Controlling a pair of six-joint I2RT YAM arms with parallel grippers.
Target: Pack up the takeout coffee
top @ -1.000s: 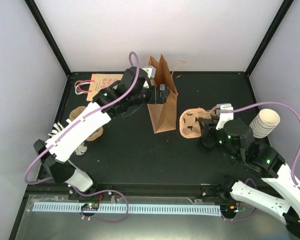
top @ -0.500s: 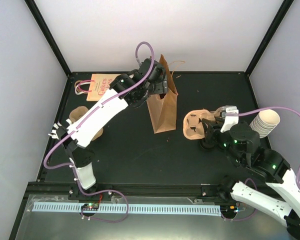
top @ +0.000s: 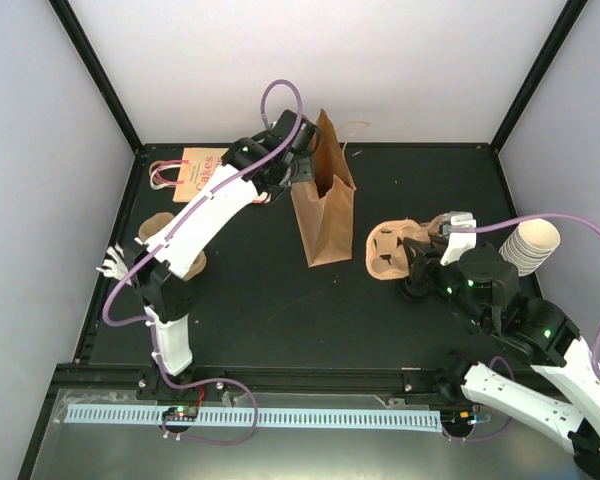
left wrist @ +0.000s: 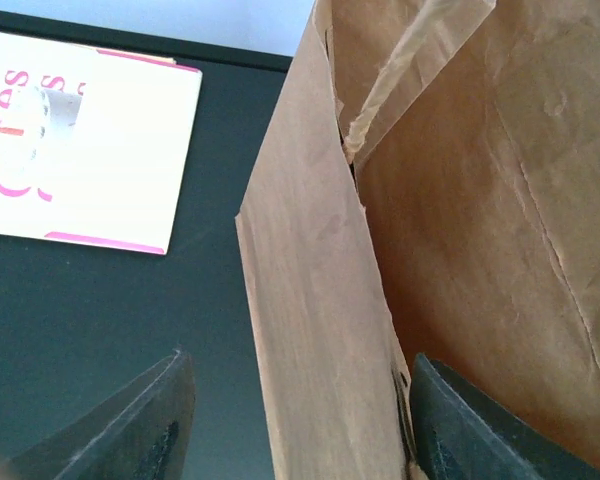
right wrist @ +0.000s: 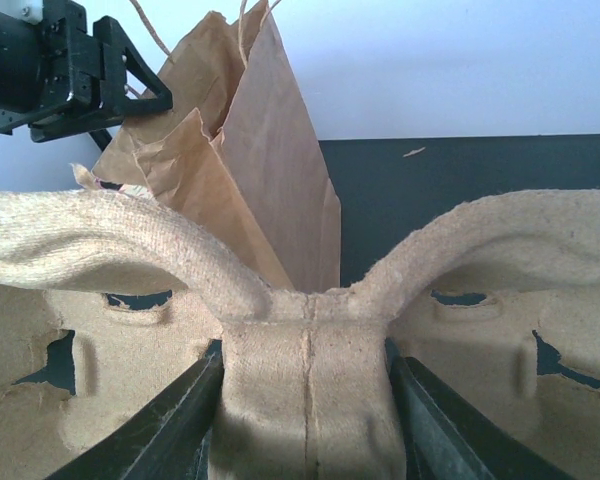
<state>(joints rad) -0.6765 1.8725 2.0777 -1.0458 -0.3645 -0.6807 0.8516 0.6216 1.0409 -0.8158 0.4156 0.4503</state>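
The left tool (left wrist: 298,400) has swung up to the brown bag's (top: 325,215) 10 o'clock rim, fingers spread astride its wall, likely to hold it open. At 3 o'clock, the right tool (right wrist: 305,400) stays clenched on the pulp tray (right wrist: 100,240). I can't spot the takeout coffee.

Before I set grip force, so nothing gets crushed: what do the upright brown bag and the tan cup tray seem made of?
The upright brown bag: thin kraft paper by the look, matte, creased, with a ragged rim. The tan moulded cup tray: probably paper pulp, matte and rough, with fuzzy fibrous edges and a seam down its centre post.
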